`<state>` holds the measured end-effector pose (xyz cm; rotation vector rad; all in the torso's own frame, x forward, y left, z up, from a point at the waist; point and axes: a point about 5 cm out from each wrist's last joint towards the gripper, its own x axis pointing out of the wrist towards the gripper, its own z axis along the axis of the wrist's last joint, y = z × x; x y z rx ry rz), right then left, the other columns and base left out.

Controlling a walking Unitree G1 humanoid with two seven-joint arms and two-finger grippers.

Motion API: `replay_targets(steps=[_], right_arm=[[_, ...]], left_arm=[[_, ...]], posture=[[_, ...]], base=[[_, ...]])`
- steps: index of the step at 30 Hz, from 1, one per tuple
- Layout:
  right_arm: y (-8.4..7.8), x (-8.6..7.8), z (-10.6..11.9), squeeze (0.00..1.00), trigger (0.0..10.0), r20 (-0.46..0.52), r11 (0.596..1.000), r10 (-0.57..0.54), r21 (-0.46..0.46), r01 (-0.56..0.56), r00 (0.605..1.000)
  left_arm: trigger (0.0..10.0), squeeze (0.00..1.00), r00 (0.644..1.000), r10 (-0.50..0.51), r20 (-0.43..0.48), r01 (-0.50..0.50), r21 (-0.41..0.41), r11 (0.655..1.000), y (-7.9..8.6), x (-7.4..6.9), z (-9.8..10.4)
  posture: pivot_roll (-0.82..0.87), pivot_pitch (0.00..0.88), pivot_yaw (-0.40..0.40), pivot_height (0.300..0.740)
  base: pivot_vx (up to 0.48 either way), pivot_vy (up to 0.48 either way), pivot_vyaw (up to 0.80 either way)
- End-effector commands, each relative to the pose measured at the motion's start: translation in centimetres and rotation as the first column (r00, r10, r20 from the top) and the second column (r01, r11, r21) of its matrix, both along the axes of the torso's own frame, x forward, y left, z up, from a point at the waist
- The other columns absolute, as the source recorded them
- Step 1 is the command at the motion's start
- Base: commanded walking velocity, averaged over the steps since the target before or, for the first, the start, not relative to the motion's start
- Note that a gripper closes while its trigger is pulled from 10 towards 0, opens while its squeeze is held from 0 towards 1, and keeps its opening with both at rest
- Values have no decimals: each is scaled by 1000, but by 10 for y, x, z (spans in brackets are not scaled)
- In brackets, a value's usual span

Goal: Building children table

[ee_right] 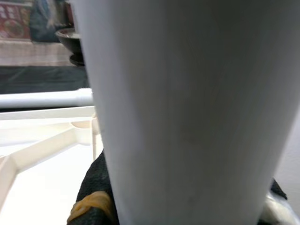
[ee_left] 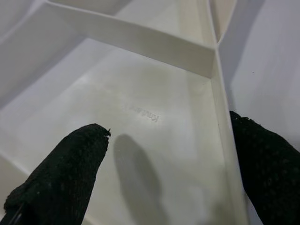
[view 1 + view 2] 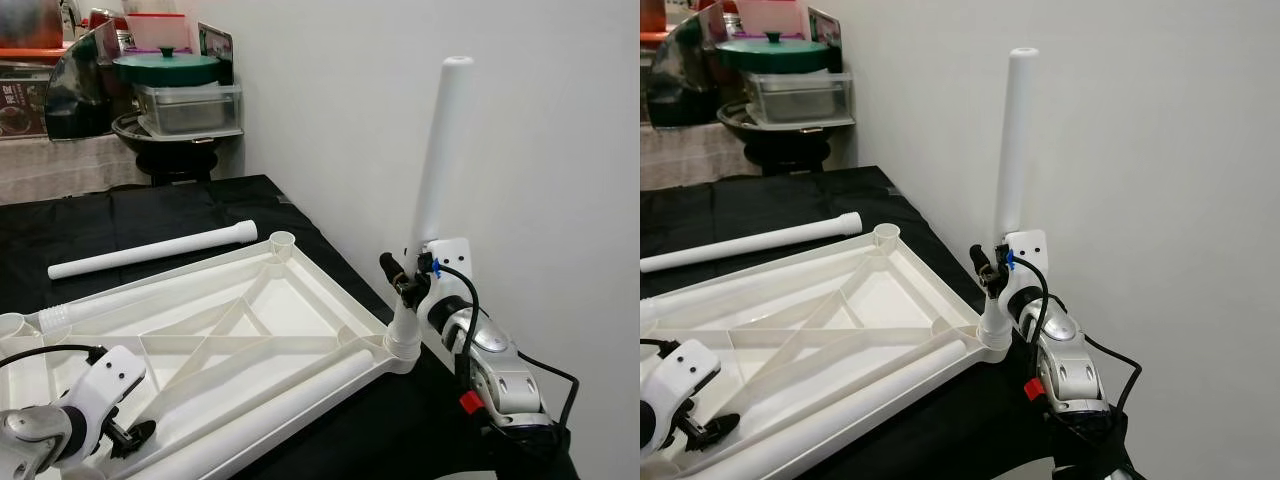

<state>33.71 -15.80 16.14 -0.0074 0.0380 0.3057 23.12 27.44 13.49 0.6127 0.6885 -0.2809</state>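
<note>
My right gripper (image 3: 408,280) clamps the upright leg (image 3: 440,150) to seat it in the tabletop (image 3: 250,320) corner socket; left gripper (image 2: 164,164) hovers, fingers apart.

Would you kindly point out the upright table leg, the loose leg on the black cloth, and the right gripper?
upright table leg (image 3: 440,150), left eye view, mid shaft.
loose leg (image 3: 150,251), left eye view, middle of its length.
right gripper (image 3: 402,275), left eye view, between fingertips.

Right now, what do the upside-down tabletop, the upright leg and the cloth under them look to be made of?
The tabletop looks like moulded plastic, cream and slightly glossy, going by its thin cast ribs and corner sockets. The upright leg, held by the right gripper, seems the same smooth white plastic, matte. The cloth appears to be black woven fabric, creased and dull.
</note>
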Motion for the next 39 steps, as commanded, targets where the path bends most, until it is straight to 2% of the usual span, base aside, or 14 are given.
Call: replay_targets(steps=[1,6,13,17,22,24,25,26,30,31,33,35,39], right_arm=[[5,-17,-64,0,10000,-307,1000,25,-3,-27,951],[6,-18,-65,0,10000,-313,999,31,-1,-33,949],[7,-19,-66,0,10000,-318,999,44,1,-46,947],[8,-20,-65,0,10000,-320,998,56,4,-58,946],[8,-20,-65,0,10000,-320,998,60,6,-61,945],[12,-30,-63,0,10000,-334,985,170,26,-171,927],[17,-39,-60,0,10000,-340,963,266,52,-264,902],[17,-39,-60,0,10000,-340,963,266,52,-264,902],[30,-61,-51,0,10000,-342,876,477,102,-472,810],[30,-61,-51,0,10000,-342,876,477,102,-472,810],[32,-66,-47,0,10000,-332,846,524,102,-523,784],[32,-66,-47,0,10000,-326,843,529,97,-530,783],[30,-61,-49,0,10000,-327,861,498,82,-501,803]], left_arm=[[10000,0,997,52,63,-59,108,992,19,5,15],[10000,0,996,41,82,-53,161,986,29,9,24],[10000,0,994,38,102,-56,180,982,36,11,27],[10000,0,993,42,114,-65,206,976,46,12,30],[10000,0,993,41,115,-65,214,975,48,13,30],[10000,0,990,44,131,-75,241,968,57,16,33],[10000,0,990,43,136,-75,246,966,59,17,34],[10000,0,990,43,136,-75,246,966,59,17,34],[10000,0,990,32,138,-65,244,968,58,19,32],[10000,0,990,32,138,-65,244,968,58,19,32],[10000,0,990,26,137,-58,240,969,57,20,31],[10000,0,990,23,137,-55,238,970,57,20,30],[10000,0,990,8,143,-41,228,973,53,20,29]], posture=[[123,0,-48,740],[123,0,-46,740],[122,0,-48,740],[113,0,-47,740],[113,0,-47,740],[102,0,-44,740],[99,0,-44,740],[99,0,-44,740],[92,0,-42,740],[92,0,-42,740],[90,0,-42,740],[90,0,-42,740],[92,0,-43,740]], base=[[0,0,0],[0,0,0],[0,0,0],[0,0,0],[0,0,0],[0,0,0],[0,0,0],[0,0,0],[0,0,0],[0,0,0],[0,0,0],[0,0,0],[0,0,0]])
